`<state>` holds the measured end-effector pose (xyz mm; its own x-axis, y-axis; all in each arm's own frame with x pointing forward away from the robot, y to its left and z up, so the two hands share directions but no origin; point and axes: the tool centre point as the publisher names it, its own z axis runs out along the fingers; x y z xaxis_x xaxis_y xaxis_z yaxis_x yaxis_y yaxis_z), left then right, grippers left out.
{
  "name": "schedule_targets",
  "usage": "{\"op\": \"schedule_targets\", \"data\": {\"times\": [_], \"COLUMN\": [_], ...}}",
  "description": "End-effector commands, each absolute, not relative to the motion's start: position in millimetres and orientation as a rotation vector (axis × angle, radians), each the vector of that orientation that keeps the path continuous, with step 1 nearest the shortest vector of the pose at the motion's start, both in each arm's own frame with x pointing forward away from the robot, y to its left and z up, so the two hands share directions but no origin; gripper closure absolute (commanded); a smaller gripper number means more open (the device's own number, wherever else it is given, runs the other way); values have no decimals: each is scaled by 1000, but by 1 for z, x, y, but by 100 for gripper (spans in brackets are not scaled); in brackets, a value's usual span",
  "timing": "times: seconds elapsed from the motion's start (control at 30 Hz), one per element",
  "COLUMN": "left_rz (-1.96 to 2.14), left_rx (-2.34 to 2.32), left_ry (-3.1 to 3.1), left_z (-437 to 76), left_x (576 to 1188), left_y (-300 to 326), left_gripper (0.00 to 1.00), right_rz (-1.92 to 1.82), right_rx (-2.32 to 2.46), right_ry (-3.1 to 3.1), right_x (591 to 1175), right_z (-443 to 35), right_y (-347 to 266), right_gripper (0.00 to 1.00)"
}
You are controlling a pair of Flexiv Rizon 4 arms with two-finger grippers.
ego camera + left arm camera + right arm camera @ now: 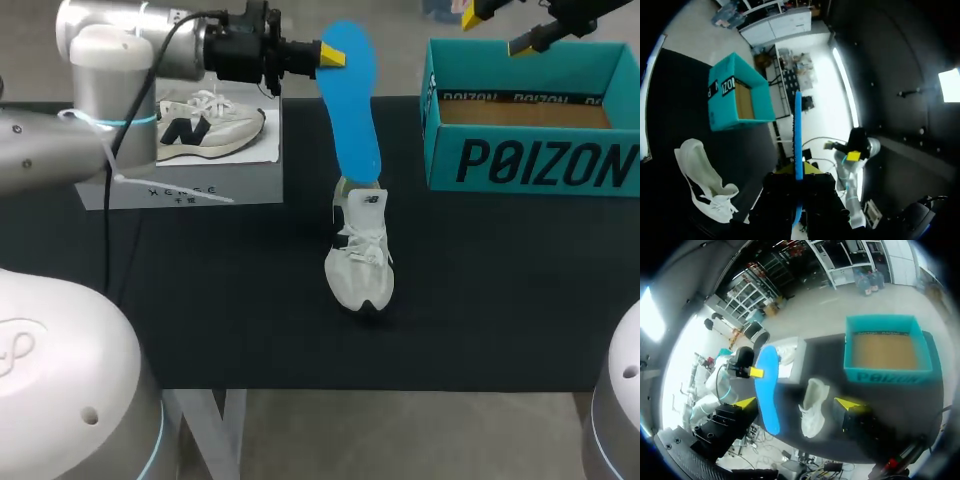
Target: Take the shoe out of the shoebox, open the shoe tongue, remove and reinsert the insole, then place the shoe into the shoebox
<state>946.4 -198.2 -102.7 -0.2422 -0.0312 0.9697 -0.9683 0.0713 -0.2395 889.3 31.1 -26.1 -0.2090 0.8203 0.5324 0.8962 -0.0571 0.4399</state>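
A white shoe (360, 258) lies on the black table, toe toward the front edge; it also shows in the wrist views (700, 175) (812, 407). My left gripper (330, 55) is shut on the upper end of a blue insole (352, 100), which hangs on end above the shoe's heel. In the left wrist view the insole (798, 130) stands edge-on between the fingers of my left gripper (798, 175). The teal shoebox (530, 165) stands open at the back right, with only its brown floor showing inside. My right gripper (497, 30) hangs open above the box, with nothing between its fingers (849, 403).
A grey box with another white shoe in it lies at the back left, under my left arm. The black tabletop runs bare in front of the shoe and between shoe and shoebox (885, 352).
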Motion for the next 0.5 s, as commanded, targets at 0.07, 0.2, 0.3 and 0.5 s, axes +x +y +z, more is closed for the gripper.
{"op": "schedule_targets", "data": {"times": [0.07,0.2,0.3,0.5], "left_rz": [1358,1347,1349,1345], "left_rx": [1065,1082,1081,1071], "left_ry": [-1352,-1294,-1267,-1258], "left_z": [-114,-114,-115,-118], "left_x": [948,955,960,969], "left_y": [-213,-220,-225,-239], "left_gripper": [100,100,100,100], "right_rz": [-1022,-944,-922,-811], "right_rx": [-1969,-1992,-2009,-2013], "right_ry": [-2160,-2227,-2233,-2273], "right_x": [889,883,882,880], "right_z": [-20,-19,-17,-10], "right_y": [44,49,55,69], "right_gripper": [0,0,0,0]}}
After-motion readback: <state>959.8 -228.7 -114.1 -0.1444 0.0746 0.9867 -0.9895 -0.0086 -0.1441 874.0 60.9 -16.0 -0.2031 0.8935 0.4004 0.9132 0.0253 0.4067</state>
